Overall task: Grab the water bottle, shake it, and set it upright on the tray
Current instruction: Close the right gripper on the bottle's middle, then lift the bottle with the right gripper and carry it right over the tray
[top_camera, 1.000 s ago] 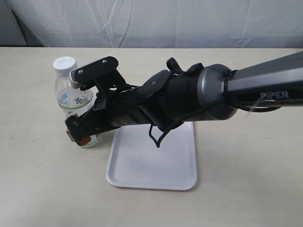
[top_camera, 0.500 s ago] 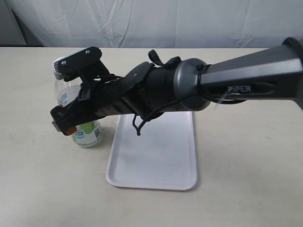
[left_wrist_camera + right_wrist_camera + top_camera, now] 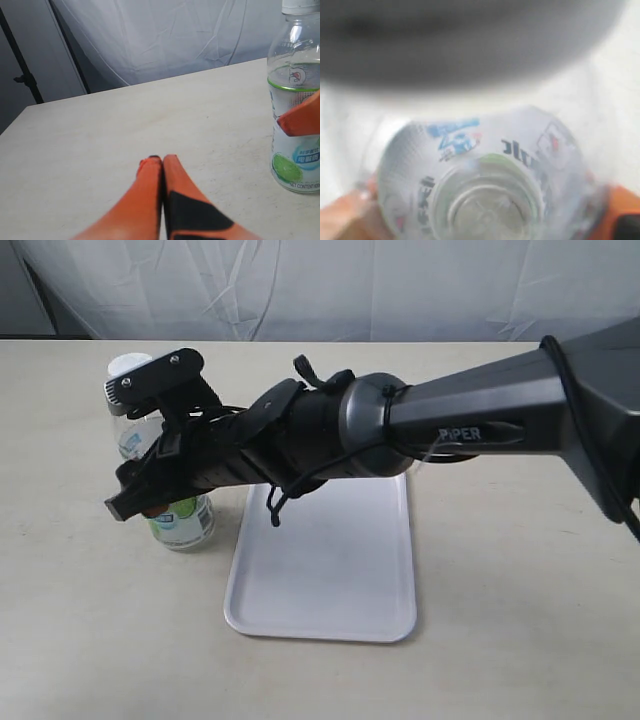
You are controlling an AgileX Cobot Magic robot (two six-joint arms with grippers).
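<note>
The water bottle (image 3: pixel 186 520) stands upright on the table just left of the white tray (image 3: pixel 320 610); its white cap (image 3: pixel 127 364) shows behind the arm. My right gripper (image 3: pixel 138 498) reaches across the tray and straddles the bottle's middle, jaws open, one orange finger (image 3: pixel 300 120) against the label. In the right wrist view the bottle (image 3: pixel 485 165) fills the gap between the orange fingers (image 3: pixel 350 212). My left gripper (image 3: pixel 161 159) is shut and empty, well above bare table, with the bottle (image 3: pixel 295 100) off to one side of it.
The right arm (image 3: pixel 400 425) crosses the far end of the tray and hides its back rim. A white curtain (image 3: pixel 320 285) hangs behind the beige table (image 3: pixel 520 590).
The right arm has pushed further left, bringing its jaws deeper around the bottle. The bottle's base has stayed put on the table. The tray has not moved.
</note>
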